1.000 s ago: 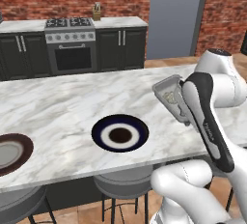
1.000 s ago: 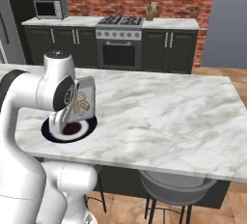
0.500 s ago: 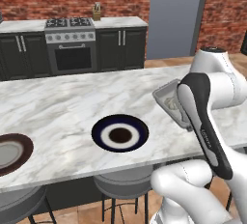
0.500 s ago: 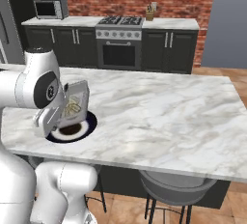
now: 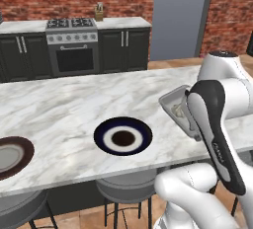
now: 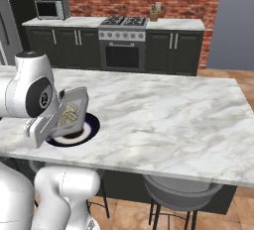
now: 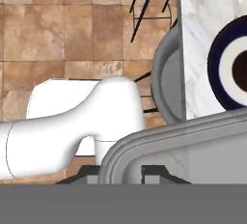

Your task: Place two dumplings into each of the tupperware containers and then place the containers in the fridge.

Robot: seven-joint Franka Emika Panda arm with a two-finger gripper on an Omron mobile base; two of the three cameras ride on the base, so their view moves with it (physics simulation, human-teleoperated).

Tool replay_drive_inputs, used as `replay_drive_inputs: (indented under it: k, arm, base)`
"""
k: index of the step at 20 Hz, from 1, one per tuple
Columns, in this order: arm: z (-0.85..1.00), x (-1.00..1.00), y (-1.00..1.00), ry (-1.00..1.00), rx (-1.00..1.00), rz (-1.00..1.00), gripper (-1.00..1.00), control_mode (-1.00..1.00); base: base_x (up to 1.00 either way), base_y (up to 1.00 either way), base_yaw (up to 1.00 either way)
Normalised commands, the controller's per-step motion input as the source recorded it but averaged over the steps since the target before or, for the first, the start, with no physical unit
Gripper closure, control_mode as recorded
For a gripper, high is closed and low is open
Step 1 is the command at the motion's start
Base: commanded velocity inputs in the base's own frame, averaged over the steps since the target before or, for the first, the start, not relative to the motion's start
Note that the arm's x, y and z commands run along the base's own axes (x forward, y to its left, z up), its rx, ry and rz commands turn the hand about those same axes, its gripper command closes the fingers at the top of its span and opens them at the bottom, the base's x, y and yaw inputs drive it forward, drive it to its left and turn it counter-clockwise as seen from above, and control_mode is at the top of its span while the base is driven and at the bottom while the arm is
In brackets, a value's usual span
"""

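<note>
- Since a second ago, your arm has swung the shallow translucent grey tupperware container (image 6: 69, 113) lower and closer to the robot's body — it now hangs tilted over the near edge of the white marble island counter (image 6: 163, 115).
- You can see the two-finger gripper (image 7: 126, 172) clenched on the container's rim, the arm folded tight with its elbow up.
- Inside the container, pale yellowish-tan dumplings (image 6: 69, 114) show — you can't count them clearly.
- Just beyond it on the counter sits a round dark-blue-rimmed plate (image 5: 123, 136); a brown-rimmed plate (image 5: 11, 156) lies at the far left.
</note>
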Motion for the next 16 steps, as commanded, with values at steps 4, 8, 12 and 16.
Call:
replay_drive_inputs:
  k: [4,8,12,16]
  arm:
    - [0.00,-0.07,0.00,0.00,0.00,0.00,1.00,1.00]
    - [0.00,0.00,0.00,0.00,0.00,0.00,1.00,1.00]
    - [0.00,0.00,0.00,0.00,0.00,0.00,1.00,1.00]
    - [0.00,0.00,0.00,0.00,0.00,0.00,1.00,1.00]
  base:
    - [-0.67,0.00,-0.02]
    - [-1.00,0.69,-0.02]
    - [-0.67,1.00,0.00]
    - [-0.29,1.00,0.00]
